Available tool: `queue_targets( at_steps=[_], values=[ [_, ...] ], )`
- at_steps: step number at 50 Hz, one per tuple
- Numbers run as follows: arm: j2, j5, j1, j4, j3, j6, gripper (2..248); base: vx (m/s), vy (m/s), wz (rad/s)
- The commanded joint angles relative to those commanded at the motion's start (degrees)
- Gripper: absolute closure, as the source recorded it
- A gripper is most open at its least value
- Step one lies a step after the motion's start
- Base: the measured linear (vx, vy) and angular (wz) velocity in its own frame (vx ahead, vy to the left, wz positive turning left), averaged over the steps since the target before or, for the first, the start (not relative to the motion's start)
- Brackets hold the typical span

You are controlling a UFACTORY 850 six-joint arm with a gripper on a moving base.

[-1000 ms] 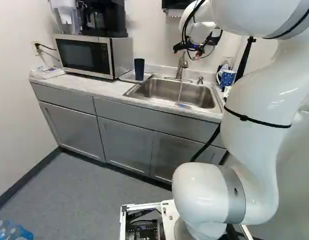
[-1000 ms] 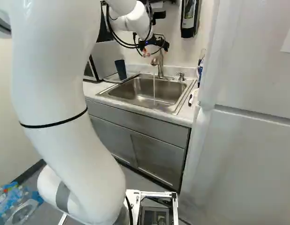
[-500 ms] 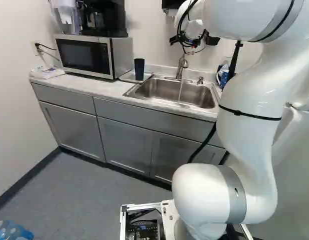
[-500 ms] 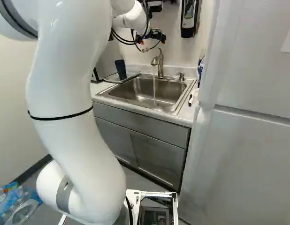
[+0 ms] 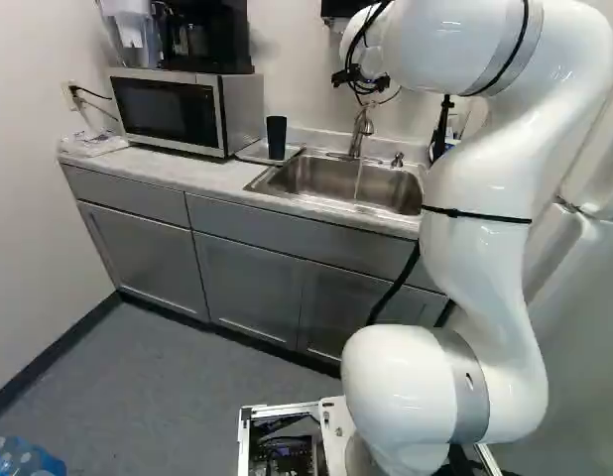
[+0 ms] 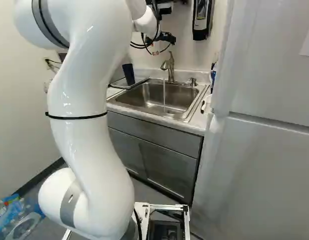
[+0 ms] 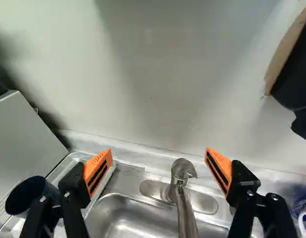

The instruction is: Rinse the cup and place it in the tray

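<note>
The dark blue cup (image 5: 276, 137) stands upright on the tray (image 6: 119, 86), beside the sink (image 6: 180, 96) on the counter (image 5: 209, 178). The pincer (image 7: 159, 152) is open and holds nothing; its orange pads are wide apart, over the faucet (image 7: 184, 210).

The cup is probably light and stiff, maybe plastic, and slippery if wet. If it must be lifted, I would take it by both side walls, around the middle, gently, because so narrow a shape can tip.

The microwave (image 5: 168, 109) stands close to the cup and leaves little room there. The faucet is also in the way, and water (image 6: 164, 95) is running.
</note>
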State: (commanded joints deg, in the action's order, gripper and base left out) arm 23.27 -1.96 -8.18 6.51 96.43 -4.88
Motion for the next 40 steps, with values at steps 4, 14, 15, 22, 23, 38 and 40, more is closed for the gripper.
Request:
queue_targets(
  at_steps=[4,14,15,22,23,38,40],
  values=[
    [0.8,0.0,0.3,0.0,1.0,0.0,3,0.0,0.0,0.0],
    [1.7,0.0,0.5,0.0,1.5,0.0,3,0.0,0.0,0.0],
    [1.7,0.0,0.5,0.0,1.4,0.0,3,0.0,0.0,0.0],
    [1.8,0.0,0.5,0.0,1.3,0.0,3,0.0,0.0,0.0],
    [1.8,0.0,0.5,0.0,1.3,0.0,3,0.0,0.0,0.0],
    [1.9,0.0,0.4,0.0,1.0,0.0,3,0.0,0.0,0.0],
    [2.0,0.0,0.4,0.0,0.9,0.0,3,0.0,0.0,0.0]
  ],
)
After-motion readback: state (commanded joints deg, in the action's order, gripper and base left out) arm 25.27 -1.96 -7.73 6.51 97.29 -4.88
